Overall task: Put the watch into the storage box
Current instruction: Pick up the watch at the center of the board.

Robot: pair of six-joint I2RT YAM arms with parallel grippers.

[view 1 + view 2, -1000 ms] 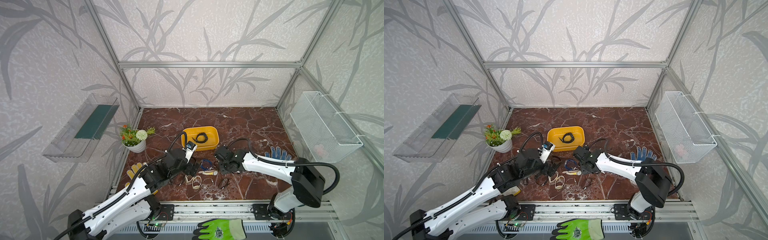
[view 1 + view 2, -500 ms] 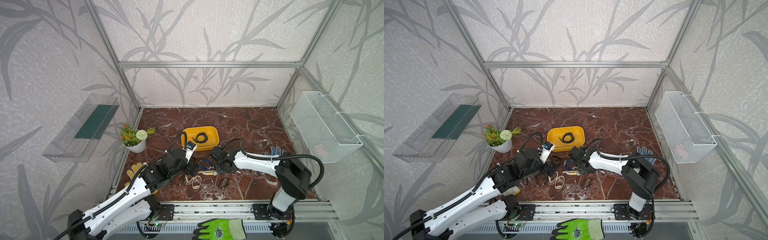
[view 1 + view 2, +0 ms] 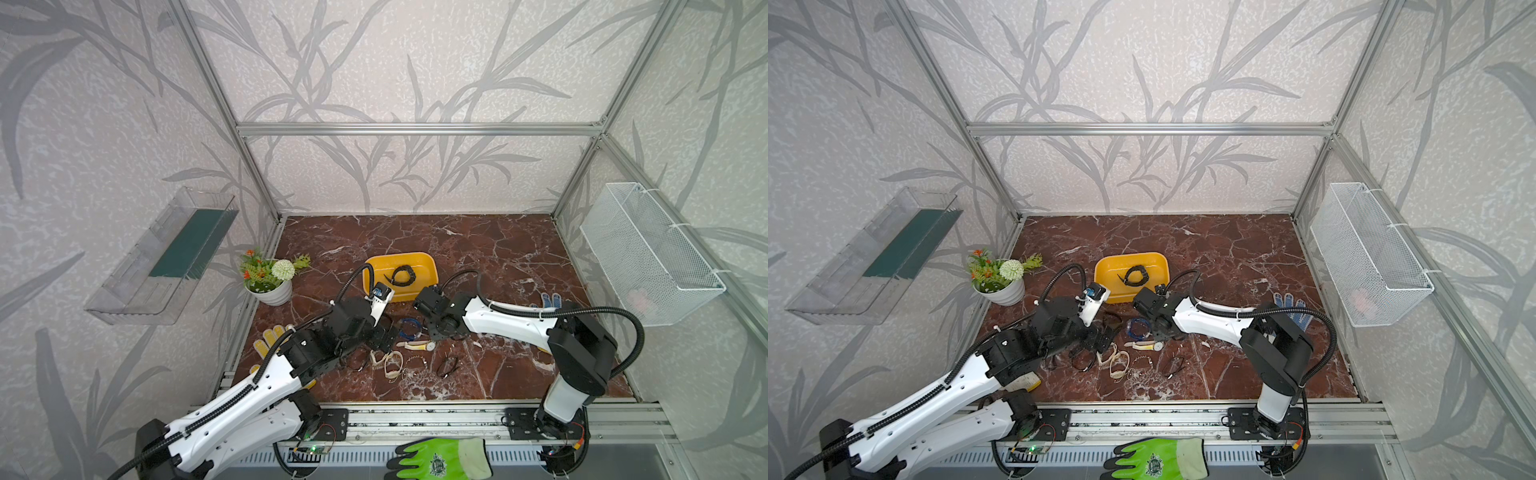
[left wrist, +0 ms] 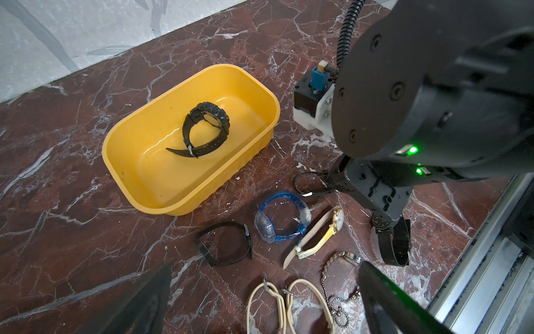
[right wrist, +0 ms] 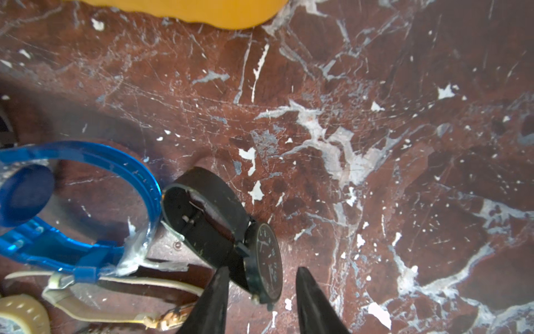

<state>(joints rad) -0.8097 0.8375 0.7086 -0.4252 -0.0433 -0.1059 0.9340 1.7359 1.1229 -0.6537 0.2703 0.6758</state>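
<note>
The right tool, released, straddles the black watch, which stands on edge on the counter just beside a blue watch. The left tool gapes wide, empty. The yellow storage box nearby holds 1 chunky black watch.

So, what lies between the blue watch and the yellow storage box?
Nothing lies there. The left wrist view shows only bare marble tabletop between the blue watch and the near wall of the storage box.
</note>
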